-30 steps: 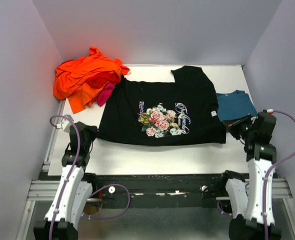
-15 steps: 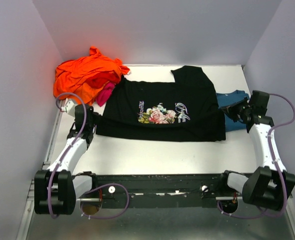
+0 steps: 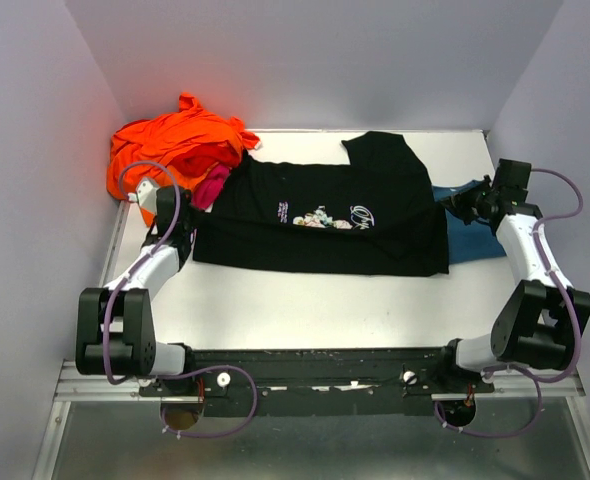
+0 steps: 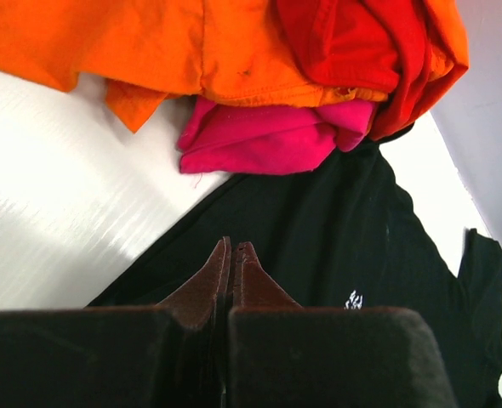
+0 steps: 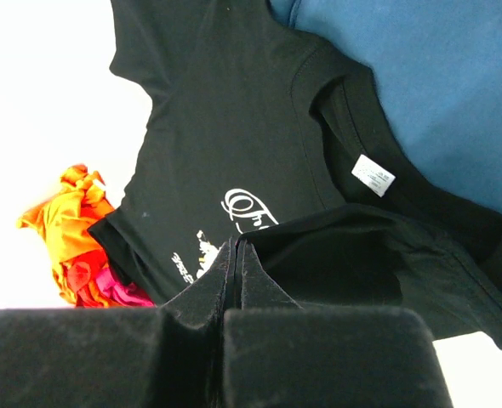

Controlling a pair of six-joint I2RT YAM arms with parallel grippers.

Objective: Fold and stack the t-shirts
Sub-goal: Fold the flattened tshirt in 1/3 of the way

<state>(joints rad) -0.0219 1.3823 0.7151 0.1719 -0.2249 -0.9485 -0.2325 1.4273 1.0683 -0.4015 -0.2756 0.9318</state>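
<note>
– Left gripper [image 4: 232, 251]: how did it stand?

– Jaws were pressed together, pinching the left edge of the black t-shirt [image 3: 375, 190]. Its own wrist camera showed dark cloth running under and past the fingers. Just beyond lay the magenta-pink t-shirt [image 4: 268, 140], tucked beneath the orange t-shirt [image 4: 149, 42].

– And the right gripper [image 5: 236, 248]?

– Closed as well, on the same shirt's right edge. Only that wrist view showed a loose upper layer of black cloth coming off the fingertips, doubled over the layer below. It also showed the white neck label [image 5: 373, 176] and some white lettering left uncovered. The teal-blue t-shirt [image 5: 421, 76] lay beyond the collar, touching it.

– What did the overhead camera add?

– The layout. The black shirt was spread across the middle of the table [image 3: 305, 300], and its near part was folded over so that only a strip of the print [image 3: 320, 217] showed. The orange and pink heap sat in the far left corner, touching the black shirt. The teal one lay at the shirt's right side.

– And the arms?

– Both were stretched well forward from their bases, low over the table, one at each side of the black shirt. The right wrist was turned inward above the teal cloth.
</note>
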